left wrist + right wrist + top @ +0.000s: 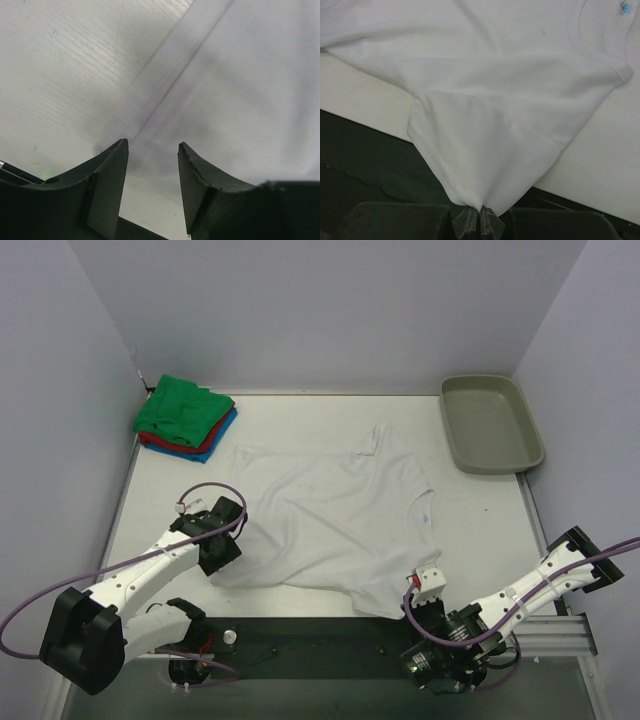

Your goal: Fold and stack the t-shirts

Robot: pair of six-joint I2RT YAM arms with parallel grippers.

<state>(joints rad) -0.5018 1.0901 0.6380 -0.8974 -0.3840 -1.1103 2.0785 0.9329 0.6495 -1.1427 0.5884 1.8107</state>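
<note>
A large white t-shirt (pixel 330 520) lies spread and rumpled on the table, its collar toward the right. My left gripper (pixel 238 530) is low at the shirt's left hem. In the left wrist view the gripper (pixel 152 147) stands open, with the hem edge (pixel 165 85) just ahead of the fingertips and nothing pinched. My right gripper (pixel 408 602) is at the table's near edge. It is shut on a corner of the white shirt's sleeve (pixel 480 165), and the cloth fans out from the gripper (pixel 481 212). Folded green (pixel 185 408), red (pixel 160 442) and blue (pixel 218 443) t-shirts sit stacked at the back left.
A grey-beige plastic tray (pixel 492 423) stands at the back right corner. White walls close in the table on the left, back and right. A dark strip (pixel 320 640) runs along the near edge between the arm bases.
</note>
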